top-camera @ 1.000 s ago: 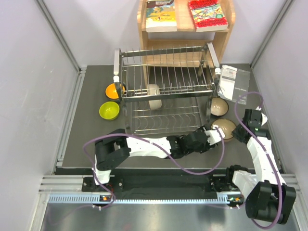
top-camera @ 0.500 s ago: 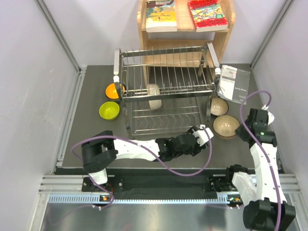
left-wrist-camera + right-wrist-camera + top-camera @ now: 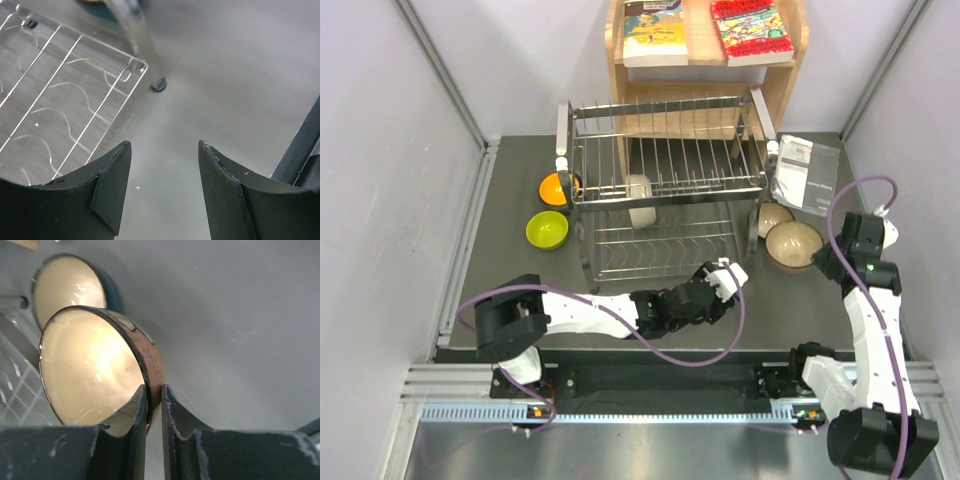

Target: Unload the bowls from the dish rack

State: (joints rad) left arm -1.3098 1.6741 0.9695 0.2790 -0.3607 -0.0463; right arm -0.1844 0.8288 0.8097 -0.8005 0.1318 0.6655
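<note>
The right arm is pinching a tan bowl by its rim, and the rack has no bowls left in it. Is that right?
Not quite. The right gripper does pinch the tan bowl by its rim, but the rack is not empty: the top view shows one white bowl standing on edge in it.

We've got a silver dish rack on a dark grey table, with a cream-white bowl, an orange bowl and a lime-yellow bowl all showing bright. On the right wrist view we see the pinkish-tan bowl, glossy cream inside with a dark rim, and the teal-blue bowl, cream inside as well. Purple cables catch our eye, and the pale wooden shelf shows a yellow-and-teal book and a red patterned book.
</note>
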